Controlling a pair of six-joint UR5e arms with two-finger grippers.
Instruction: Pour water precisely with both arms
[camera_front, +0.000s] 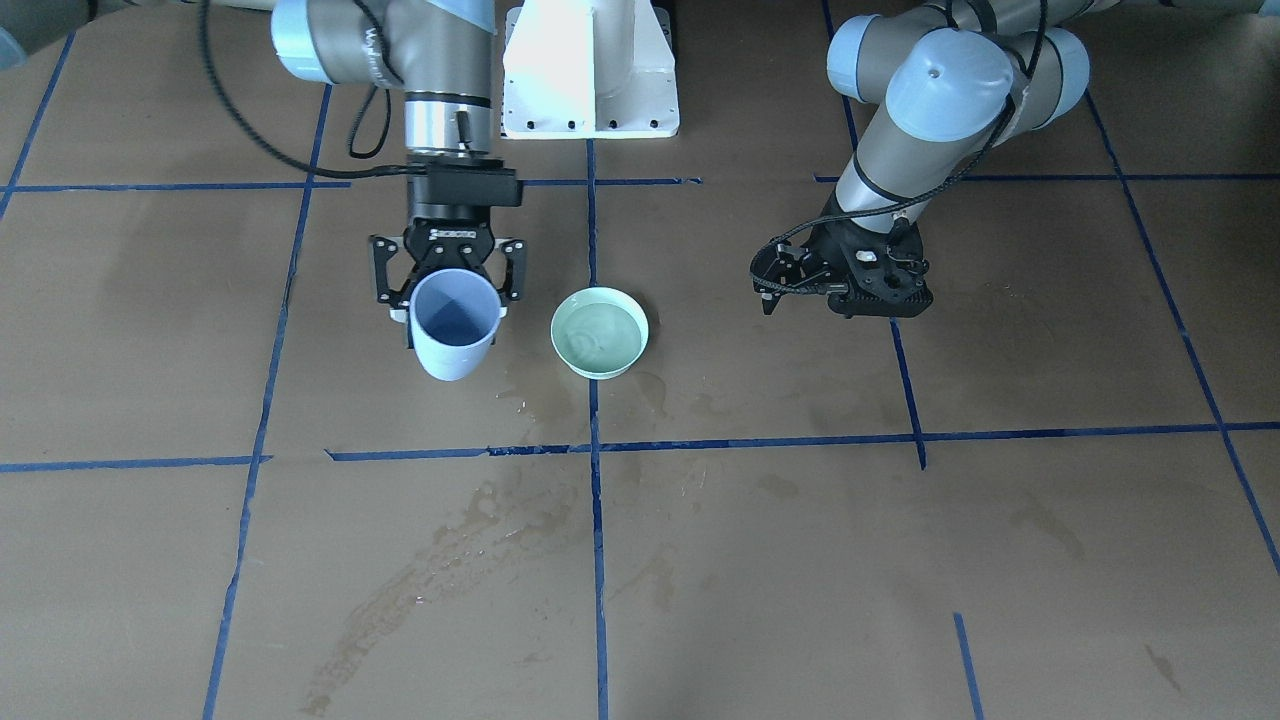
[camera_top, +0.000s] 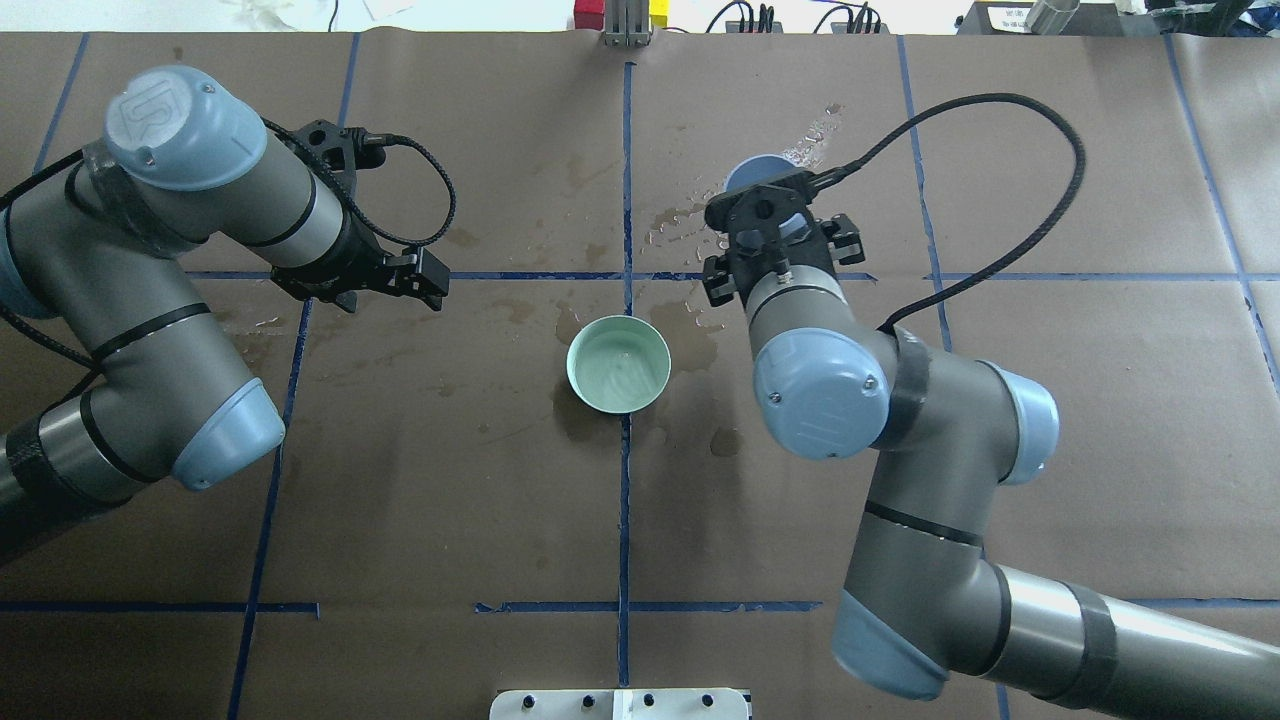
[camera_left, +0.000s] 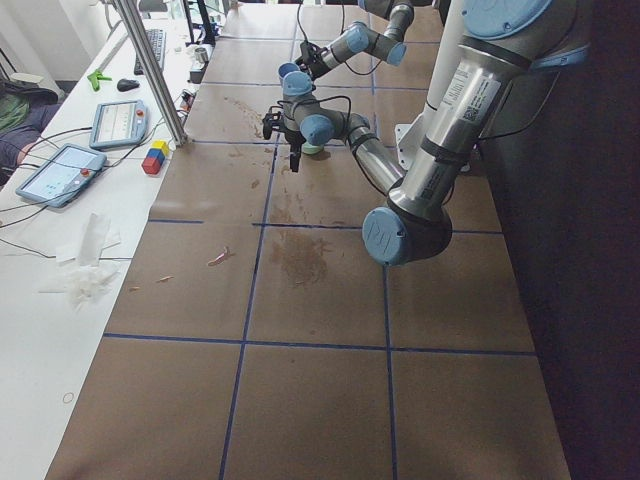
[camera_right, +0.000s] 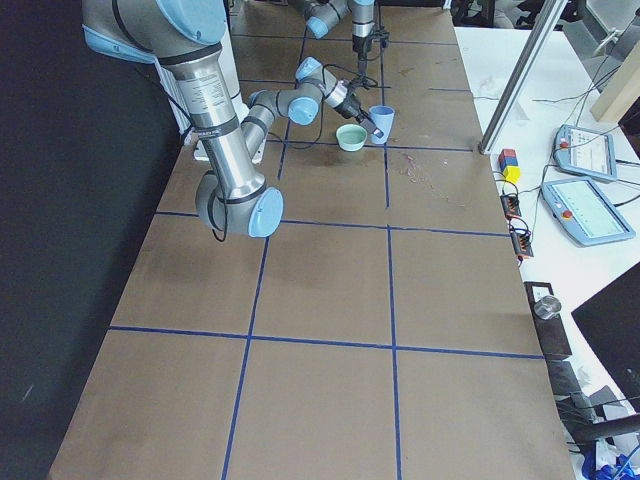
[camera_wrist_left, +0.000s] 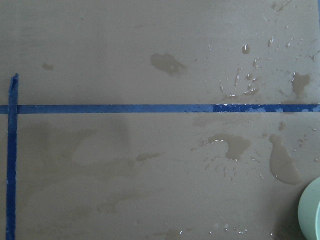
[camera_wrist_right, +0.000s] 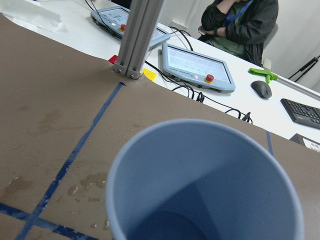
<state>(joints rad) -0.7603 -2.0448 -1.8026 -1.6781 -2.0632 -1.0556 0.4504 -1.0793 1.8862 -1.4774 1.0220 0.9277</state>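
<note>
The water (camera_front: 598, 335) is showing as a faint glossy sheen inside the pale green bowl (camera_front: 560, 345), and more of it is lying in wet patches (camera_front: 480, 520) on the brown table (camera_top: 450, 500) around and beyond the bowl. The bowl is sitting on the middle blue tape line (camera_top: 625, 500), between my two arms, touching neither.

I am holding the light blue cup (camera_front: 455, 325) mouth up in my right gripper (camera_front: 452, 290), fingers clamped on its sides just under the rim. The cup is hanging above the table, beside the bowl and apart from it, on the side away from my base. From the right wrist camera its bottom is looking dark, and I cannot tell whether water is in it.

My left gripper (camera_front: 768, 288) is hovering low over the table, well apart from the bowl; its fingers are wide apart.

Among the writing I am making out is a mark like "UR" on my left arm's blue joint cap (camera_top: 150, 115).

Bare table is lying open on every side of the bowl.
</note>
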